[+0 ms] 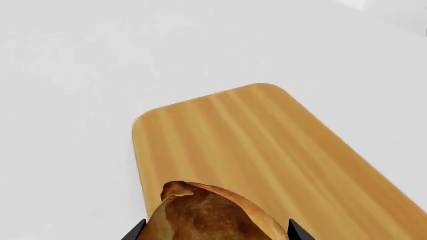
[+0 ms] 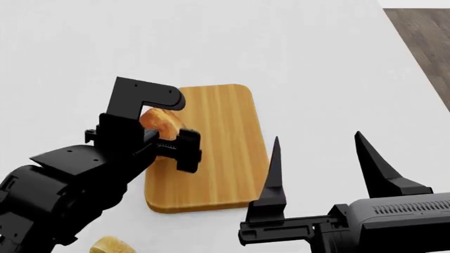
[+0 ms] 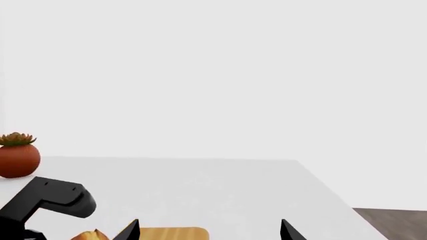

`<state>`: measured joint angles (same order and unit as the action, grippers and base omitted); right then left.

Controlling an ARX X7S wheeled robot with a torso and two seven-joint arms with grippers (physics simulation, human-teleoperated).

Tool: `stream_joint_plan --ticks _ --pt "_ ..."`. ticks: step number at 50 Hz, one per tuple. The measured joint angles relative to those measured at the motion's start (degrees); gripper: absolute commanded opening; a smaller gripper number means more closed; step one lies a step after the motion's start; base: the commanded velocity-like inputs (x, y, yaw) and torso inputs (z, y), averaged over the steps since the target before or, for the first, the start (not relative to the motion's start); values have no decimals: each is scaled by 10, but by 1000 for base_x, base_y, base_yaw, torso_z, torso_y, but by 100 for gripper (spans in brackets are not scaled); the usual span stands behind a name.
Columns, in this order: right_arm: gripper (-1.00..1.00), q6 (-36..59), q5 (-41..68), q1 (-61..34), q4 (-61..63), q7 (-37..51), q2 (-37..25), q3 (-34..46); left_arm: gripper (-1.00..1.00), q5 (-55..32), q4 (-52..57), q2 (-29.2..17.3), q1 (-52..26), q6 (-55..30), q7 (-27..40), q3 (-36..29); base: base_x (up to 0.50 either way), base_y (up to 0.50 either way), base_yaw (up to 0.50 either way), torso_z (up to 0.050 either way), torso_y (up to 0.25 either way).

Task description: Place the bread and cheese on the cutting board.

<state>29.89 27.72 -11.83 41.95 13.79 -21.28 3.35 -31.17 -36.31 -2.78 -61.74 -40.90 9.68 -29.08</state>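
Note:
In the head view the golden-brown bread (image 2: pixel 159 120) hangs in my left gripper (image 2: pixel 164 133), which is shut on it just above the left edge of the cutting board (image 2: pixel 218 153). The left wrist view has the bread (image 1: pixel 210 212) filling the space between the jaws of the left gripper (image 1: pixel 217 231), with the cutting board (image 1: pixel 267 150) stretching away below it. A pale yellow piece, the cheese (image 2: pixel 113 246), lies on the table near me, left of the board. To the right of the board my right gripper (image 2: pixel 316 138) stands open and holds nothing; the right gripper (image 3: pixel 209 227) looks across the board's end (image 3: pixel 170 233).
The white table (image 2: pixel 316 63) ends at the right, where dark wooden floor (image 2: pixel 425 31) shows. A small succulent in a red-brown pot (image 3: pixel 19 157) stands far off on the table in the right wrist view.

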Motion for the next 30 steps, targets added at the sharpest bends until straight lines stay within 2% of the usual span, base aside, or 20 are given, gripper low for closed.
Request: stream_joint_plan --ticks 20,21,30 --pt "100 -1 2 -2 -1 3 -3 5 -100 -9 19 -5 8 -6 11 -18 0 0 0 0 0" --pt "100 -1 2 -2 -1 3 -3 5 100 -9 20 -6 9 -5 12 -19 0 0 0 0 0" --pt "100 -2 2 -4 -3 4 -4 8 100 -22 22 -7 10 2 25 -21 0 0 0 0 0"
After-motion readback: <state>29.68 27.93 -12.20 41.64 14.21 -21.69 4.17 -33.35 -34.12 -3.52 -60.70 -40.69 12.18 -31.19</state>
